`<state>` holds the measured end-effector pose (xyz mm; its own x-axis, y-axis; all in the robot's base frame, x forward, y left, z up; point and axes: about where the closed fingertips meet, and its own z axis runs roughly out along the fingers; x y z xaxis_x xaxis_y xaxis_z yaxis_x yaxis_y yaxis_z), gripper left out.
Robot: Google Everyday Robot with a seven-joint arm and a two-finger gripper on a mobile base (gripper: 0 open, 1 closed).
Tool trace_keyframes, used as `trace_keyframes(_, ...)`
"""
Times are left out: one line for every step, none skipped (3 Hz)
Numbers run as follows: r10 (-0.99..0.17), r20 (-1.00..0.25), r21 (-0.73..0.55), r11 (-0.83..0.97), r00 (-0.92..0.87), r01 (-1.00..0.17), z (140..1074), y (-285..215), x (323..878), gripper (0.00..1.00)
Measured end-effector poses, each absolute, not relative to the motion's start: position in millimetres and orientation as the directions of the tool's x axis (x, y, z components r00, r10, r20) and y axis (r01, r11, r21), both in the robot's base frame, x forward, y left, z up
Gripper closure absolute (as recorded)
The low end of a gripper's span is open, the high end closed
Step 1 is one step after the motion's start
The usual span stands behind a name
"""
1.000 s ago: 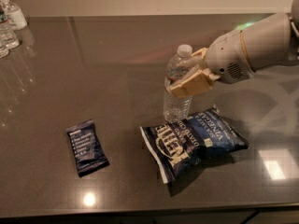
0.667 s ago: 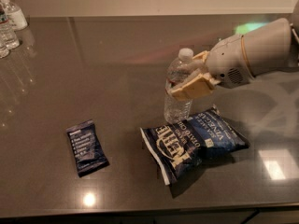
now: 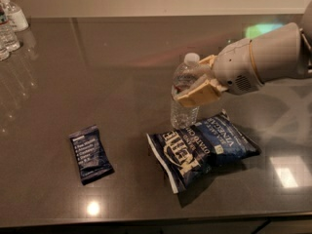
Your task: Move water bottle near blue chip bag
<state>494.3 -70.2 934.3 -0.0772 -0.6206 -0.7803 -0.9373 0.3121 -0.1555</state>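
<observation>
The water bottle (image 3: 184, 99), clear and ribbed with a white cap, stands slightly tilted just behind the upper left edge of the blue chip bag (image 3: 202, 147). Its base is at or just above the dark tabletop. My gripper (image 3: 197, 84) reaches in from the right. Its tan fingers (image 3: 201, 92) are opening around the bottle's upper body, one in front and one behind. The navy bag with white lettering lies flat at centre right, in front of the bottle.
A small flat dark blue snack-bar wrapper (image 3: 90, 153) lies at the front left. A pump-top sanitizer bottle (image 3: 13, 12) and other clear bottles (image 3: 7, 37) stand at the far left corner. The table's front edge (image 3: 146, 223) runs along the bottom.
The gripper and the bottle have sunk slightly, staying beside the chip bag. The grip on the bottle is loosening.
</observation>
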Motion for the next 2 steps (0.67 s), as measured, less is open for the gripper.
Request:
trace_keyframes(-0.629, -0.774, -0.168, 0.307, -0.067, -0.937, 933.0, -68.4, 494.2, 0.59)
trace_keyframes(-0.633, -0.771, -0.172, 0.305, -0.065, -0.937, 931.1, -66.7, 494.6, 0.36)
